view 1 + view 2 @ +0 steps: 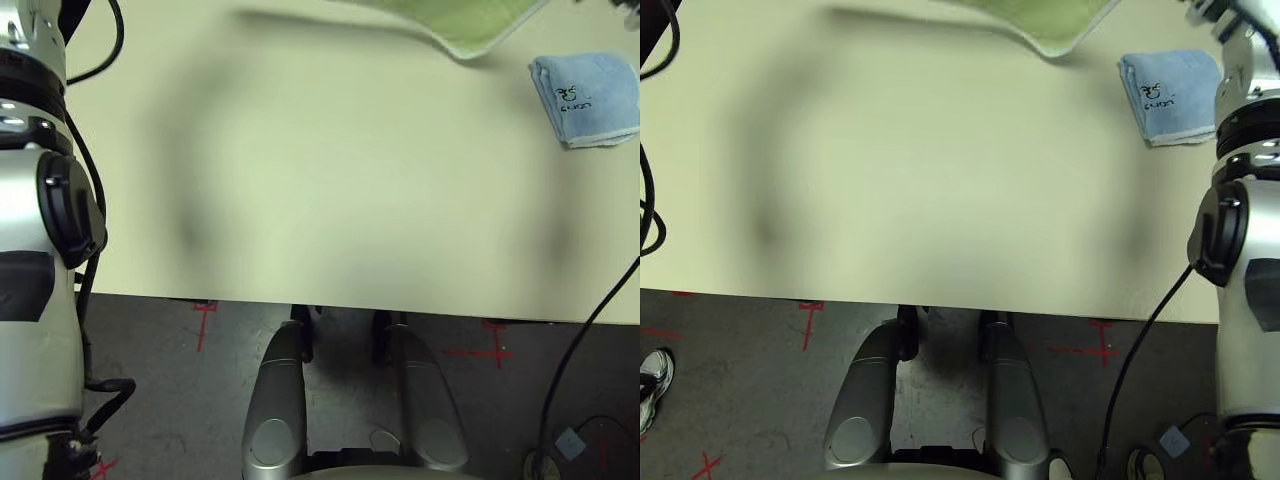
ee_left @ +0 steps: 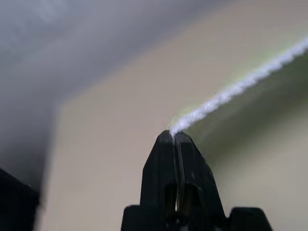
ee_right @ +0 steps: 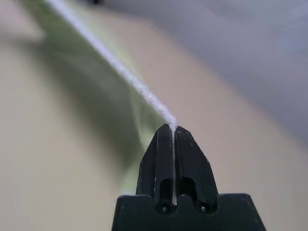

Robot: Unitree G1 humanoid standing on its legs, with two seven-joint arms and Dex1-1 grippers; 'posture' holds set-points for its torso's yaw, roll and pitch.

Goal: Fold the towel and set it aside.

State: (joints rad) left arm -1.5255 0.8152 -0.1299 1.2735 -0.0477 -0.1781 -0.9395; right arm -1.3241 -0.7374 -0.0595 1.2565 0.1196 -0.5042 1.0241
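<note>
On our left, the left gripper (image 2: 172,137) has its two black fingers pinched together on the white scalloped edging of the light lime-green terry towel (image 1: 455,22), which hangs lifted over the far edge of the pale cream table (image 1: 320,200). On our right, the right gripper (image 3: 172,129) is likewise clamped on that white edging, with the folded light blue cloth (image 1: 588,98) lying near the table's far right corner. To fold well, we judge, we should keep both pinches firm and level, hold the edge taut between them, and lay it down evenly, clear of the blue cloth.
</note>
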